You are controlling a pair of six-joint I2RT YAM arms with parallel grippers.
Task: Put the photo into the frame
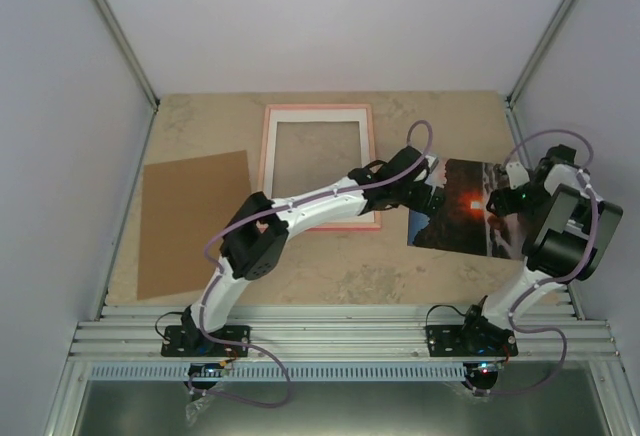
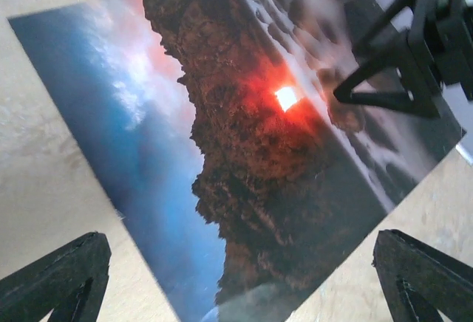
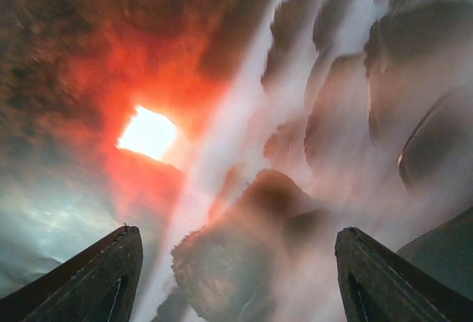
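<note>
Presently the photo [image 1: 455, 211] is found on the right part of the table [image 1: 380, 271], print side up and skewed, directly between the two sets of jaws. The left jaws are spread wide at its left edge. In the left wrist view, one finger [image 2: 55, 278] is seen on either side of the print's near corner, and nothing is clasped. The right jaws are also parted, poised over the opposite edge with the print filling the space beyond their tips. The left jaws are clear of the paper; contact cannot be judged for the right set, nor can it be told whether the sheet lies quite flat.

Behind the left jaws, the frame [image 1: 267, 156] is laid flat, and bare table shows through its opening. Its near right corner is crossed by the left arm [image 1: 320, 204]. Only a narrow gap is left between the frame's right rail and the photo's left edge. A plain brown board [image 1: 195, 224] is placed well apart from both jaws, beyond the frame. A strip of open table is left between the photo's near edge and the metal rails [image 1: 340, 321] where the arm bases are bolted. Little room is left outside the right jaws, where the side wall [image 1: 600, 126] stands close.

The table is finished in a pale beige, marbled pattern, and it is enclosed by white panels and slim aluminium posts.
</note>
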